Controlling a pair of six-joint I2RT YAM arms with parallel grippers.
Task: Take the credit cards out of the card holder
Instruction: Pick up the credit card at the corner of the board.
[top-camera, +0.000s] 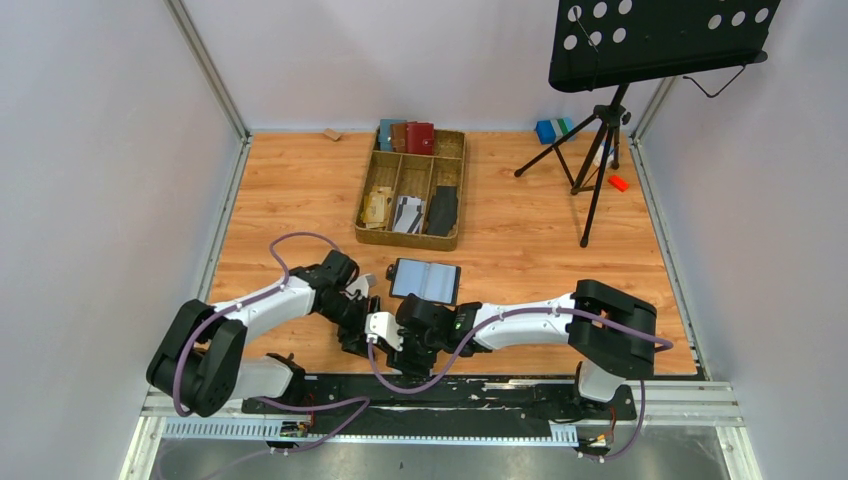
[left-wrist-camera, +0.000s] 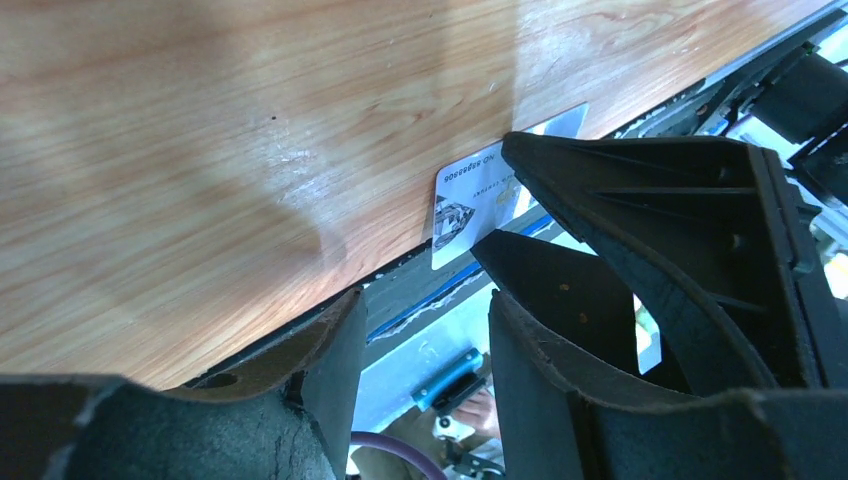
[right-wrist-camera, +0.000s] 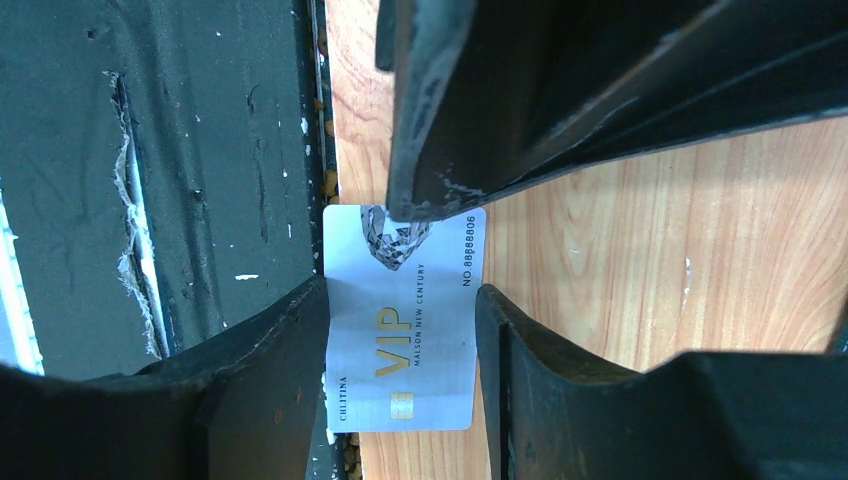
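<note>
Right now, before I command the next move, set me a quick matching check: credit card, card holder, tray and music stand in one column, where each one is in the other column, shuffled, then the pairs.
Things
1. credit card
2. card holder
3. tray
4. music stand

Places
A. lying open on the table, on the near side of the tray
B. on a tripod at the far right
C. gripped by the right gripper at the near table edge
D. toward the far edge, split into compartments

Pairs: 1-C, 2-A, 3-D, 4-B
</note>
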